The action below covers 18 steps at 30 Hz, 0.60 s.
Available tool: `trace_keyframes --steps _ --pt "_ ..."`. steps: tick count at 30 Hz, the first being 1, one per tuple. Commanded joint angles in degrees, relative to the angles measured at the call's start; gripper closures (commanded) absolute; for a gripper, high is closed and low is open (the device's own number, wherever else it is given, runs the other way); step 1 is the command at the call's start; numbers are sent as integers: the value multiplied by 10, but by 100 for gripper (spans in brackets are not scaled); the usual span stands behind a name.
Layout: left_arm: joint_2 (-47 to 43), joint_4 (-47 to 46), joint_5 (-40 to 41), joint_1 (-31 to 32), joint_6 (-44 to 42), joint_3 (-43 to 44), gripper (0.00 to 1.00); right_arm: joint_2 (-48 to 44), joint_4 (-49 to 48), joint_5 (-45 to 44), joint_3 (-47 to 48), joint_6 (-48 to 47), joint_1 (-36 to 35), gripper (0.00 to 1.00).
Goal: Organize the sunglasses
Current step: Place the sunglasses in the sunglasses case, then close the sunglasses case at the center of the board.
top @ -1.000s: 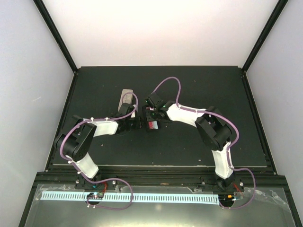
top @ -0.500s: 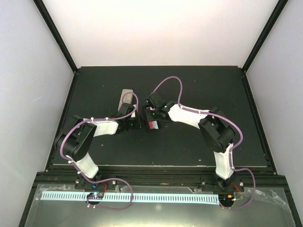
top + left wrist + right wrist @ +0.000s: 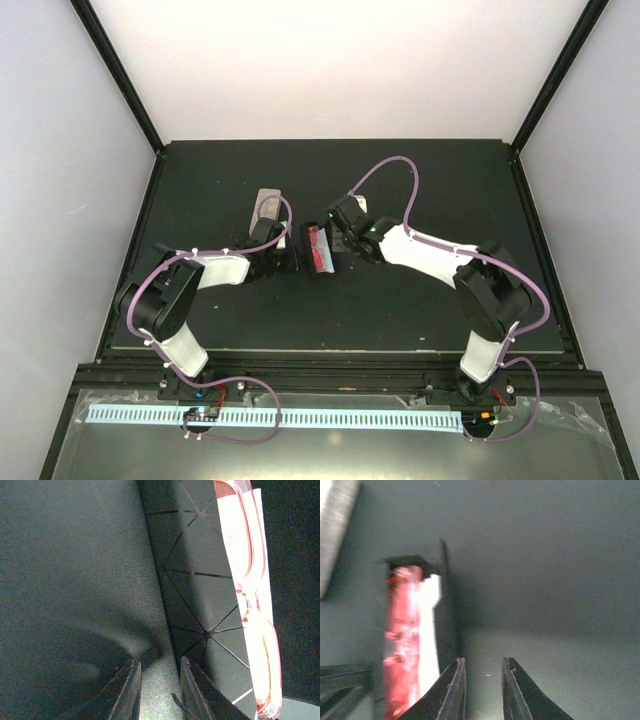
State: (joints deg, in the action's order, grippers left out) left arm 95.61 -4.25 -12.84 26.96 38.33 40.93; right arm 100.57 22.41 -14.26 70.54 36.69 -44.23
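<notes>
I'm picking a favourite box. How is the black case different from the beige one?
Colour: the black case is dark like the table; the beige case is pale. State: the black case is open, with red sunglasses showing inside; the beige case shows nothing inside from above. Place: the beige case lies left of the black case and farther back. Both rest on the table.

walls (image 3: 340, 60): plain white; table (image 3: 440, 180): matte black; corner posts (image 3: 115, 70): black; light: even

Left arm (image 3: 215, 270) and right arm (image 3: 425, 252): white shells are alternating with black joints, purple cables (image 3: 385, 165) looping alongside. Right gripper (image 3: 483, 662) is showing dark tapered fingers (image 3: 451, 695).
</notes>
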Motion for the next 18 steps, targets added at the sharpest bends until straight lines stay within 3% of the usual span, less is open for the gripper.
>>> trace_keyframes --steps 1,10,18 --pt "6 11 5 -4 -8 8 79 35 30 -31 -14 15 9 77" --pt "19 -8 -23 -3 -8 8 80 53 -38 132 -18 -49 8 62" --pt "27 -22 -38 -4 -7 8 80 93 -31 173 4 -56 8 52"
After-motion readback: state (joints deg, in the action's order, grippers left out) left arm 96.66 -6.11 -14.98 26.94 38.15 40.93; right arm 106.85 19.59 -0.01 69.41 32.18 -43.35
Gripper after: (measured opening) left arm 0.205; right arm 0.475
